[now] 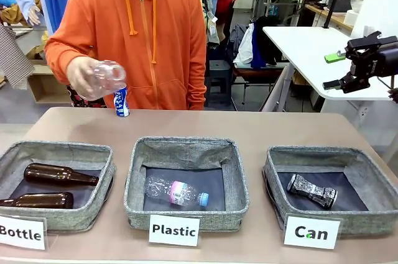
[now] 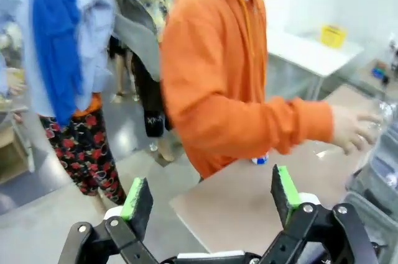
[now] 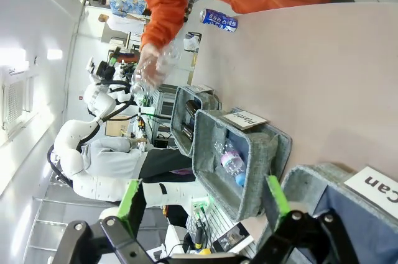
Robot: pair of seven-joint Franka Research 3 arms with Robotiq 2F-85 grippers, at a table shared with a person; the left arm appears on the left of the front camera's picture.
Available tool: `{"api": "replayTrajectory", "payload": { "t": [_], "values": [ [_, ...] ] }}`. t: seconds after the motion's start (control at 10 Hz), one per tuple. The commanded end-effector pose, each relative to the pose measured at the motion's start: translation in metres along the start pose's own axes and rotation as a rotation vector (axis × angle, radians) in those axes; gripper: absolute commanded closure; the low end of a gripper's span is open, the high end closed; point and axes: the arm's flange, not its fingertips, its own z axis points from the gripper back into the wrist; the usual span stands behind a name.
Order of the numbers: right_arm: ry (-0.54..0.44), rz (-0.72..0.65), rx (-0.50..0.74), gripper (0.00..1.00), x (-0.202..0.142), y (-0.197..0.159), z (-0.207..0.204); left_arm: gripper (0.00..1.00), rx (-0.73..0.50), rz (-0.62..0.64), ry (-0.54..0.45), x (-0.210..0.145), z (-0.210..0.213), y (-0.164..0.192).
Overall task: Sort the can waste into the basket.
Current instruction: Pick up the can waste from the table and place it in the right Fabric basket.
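Nearest, square grey fabric "Can" basket (image 1: pixel 360 220) holds a crushed black-and-white can (image 1: pixel 312 191). Blue-and-white can (image 1: pixel 122 102) stands upright at the far edge, left of centre, likely nearer the left gripper (image 2: pixel 211 199); right gripper (image 1: pixel 333 71) hangs far right. Both spread, empty.

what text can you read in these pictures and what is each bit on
"Bottle": left card, before the left basket.
"Plastic": middle card, before the middle basket.
"Can": right card, before the right basket.
Print on the blue-and-white can: too blurred to read.
Label on the plastic bottle in the middle basket: too small to read.
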Motion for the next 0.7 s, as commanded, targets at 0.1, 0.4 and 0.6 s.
{"api": "replayTrajectory", "payload": {
  "t": [0.1,0.4,0.6],
  "values": [
    [0.01,0.004,-0.002,0.0,0.001,0.003,0.001,0.0,-0.01,0.047,-0.323,-0.041,0.112,0.006],
    [0.01,0.004,-0.002,0.0,0.001,0.003,0.001,0.0,0.001,0.078,-0.332,-0.079,0.118,0.011],
    [0.01,0.004,-0.002,0.0,0.001,0.003,0.001,0.0,0.002,0.063,-0.286,-0.074,0.099,0.016]
  ]
}}
